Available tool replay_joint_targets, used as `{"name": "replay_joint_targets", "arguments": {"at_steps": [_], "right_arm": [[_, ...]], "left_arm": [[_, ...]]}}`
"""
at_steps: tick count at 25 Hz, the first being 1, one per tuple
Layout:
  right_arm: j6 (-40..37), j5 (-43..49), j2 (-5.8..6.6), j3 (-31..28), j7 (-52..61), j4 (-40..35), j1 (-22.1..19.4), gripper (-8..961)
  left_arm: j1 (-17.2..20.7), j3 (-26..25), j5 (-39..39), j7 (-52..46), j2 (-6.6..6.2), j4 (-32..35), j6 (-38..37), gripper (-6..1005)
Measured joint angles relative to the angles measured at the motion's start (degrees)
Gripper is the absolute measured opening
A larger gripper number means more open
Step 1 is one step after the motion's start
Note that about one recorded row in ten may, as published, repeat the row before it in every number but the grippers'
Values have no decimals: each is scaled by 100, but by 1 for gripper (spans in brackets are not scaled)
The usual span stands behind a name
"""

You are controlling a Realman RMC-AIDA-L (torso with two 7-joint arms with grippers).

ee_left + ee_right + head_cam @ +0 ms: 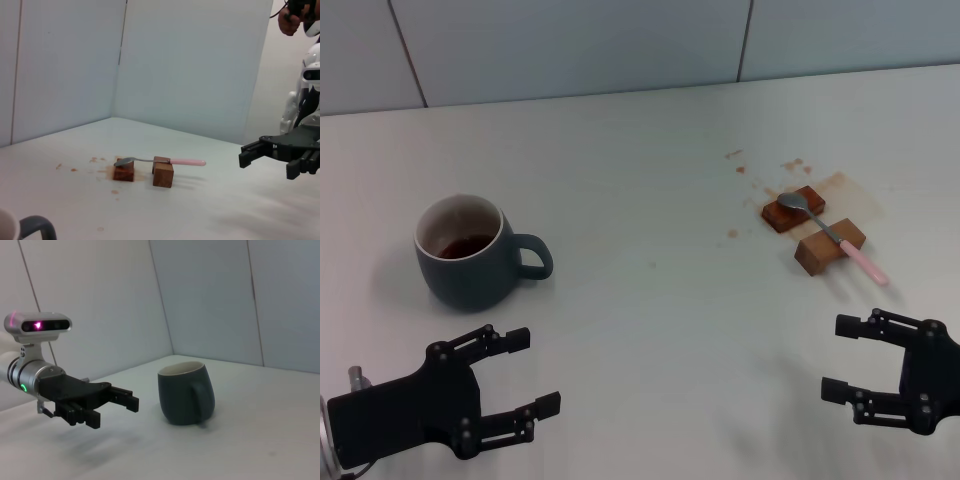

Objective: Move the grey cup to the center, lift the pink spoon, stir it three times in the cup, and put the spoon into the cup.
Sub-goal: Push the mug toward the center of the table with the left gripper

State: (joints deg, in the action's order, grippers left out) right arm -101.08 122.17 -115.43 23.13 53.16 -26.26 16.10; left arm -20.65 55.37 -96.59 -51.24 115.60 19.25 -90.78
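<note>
The grey cup stands upright at the left of the table, its handle pointing right, with brown liquid inside. It also shows in the right wrist view. The pink spoon lies across two brown wooden blocks at the right, bowl on the far block, pink handle toward the front; it also shows in the left wrist view. My left gripper is open and empty, in front of the cup. My right gripper is open and empty, in front of the spoon.
Brown spill stains mark the white table around the blocks. A pale wall runs along the table's back edge. The stretch of table between cup and blocks is bare.
</note>
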Motion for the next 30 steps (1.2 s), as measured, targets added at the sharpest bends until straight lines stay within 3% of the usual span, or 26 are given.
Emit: {"name": "replay_joint_targets", "arguments": {"at_steps": [29,30], "right_arm": [[38,67,-69,-2,38,7,57,806],[31,66,-68,-2,38,8,58,807]], "left_arm": [[-25,-5,-19,61,5,79,66,788],[-22,-6,-19,61,5,79,67,748]]}}
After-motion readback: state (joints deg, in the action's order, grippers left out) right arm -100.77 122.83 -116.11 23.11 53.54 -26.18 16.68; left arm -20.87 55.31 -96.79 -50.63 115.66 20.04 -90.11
